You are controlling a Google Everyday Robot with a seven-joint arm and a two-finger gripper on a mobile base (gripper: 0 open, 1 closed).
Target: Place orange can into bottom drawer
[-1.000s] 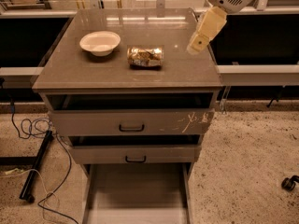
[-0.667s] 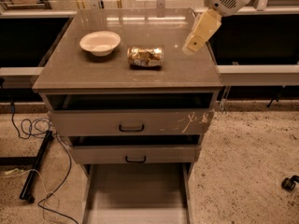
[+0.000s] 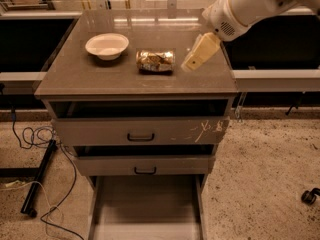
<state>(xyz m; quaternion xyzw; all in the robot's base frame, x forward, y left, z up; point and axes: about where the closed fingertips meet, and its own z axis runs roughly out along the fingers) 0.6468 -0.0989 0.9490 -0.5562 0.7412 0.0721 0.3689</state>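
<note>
One orange can [image 3: 155, 61] lies on its side on the bench [image 3: 90, 79], near a white bowl [image 3: 107, 46]. The claw [image 3: 200, 52] hovers just right of the can, not touching it; whether it is spread or pressed together cannot be told. This looks like the approach step. Next comes closing on the can, then lowering it into the open bottom drawer [image 3: 145, 209].

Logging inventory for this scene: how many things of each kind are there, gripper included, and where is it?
Shiny gold-orange drink can, lying on the cabinet top: 1
Round white bowl: 1
Grey drawers (scratched-front drawer, plain-front drawer, open bottom drawer): 3
Cream gripper, over the top beside the can: 1
Total: 6
</note>
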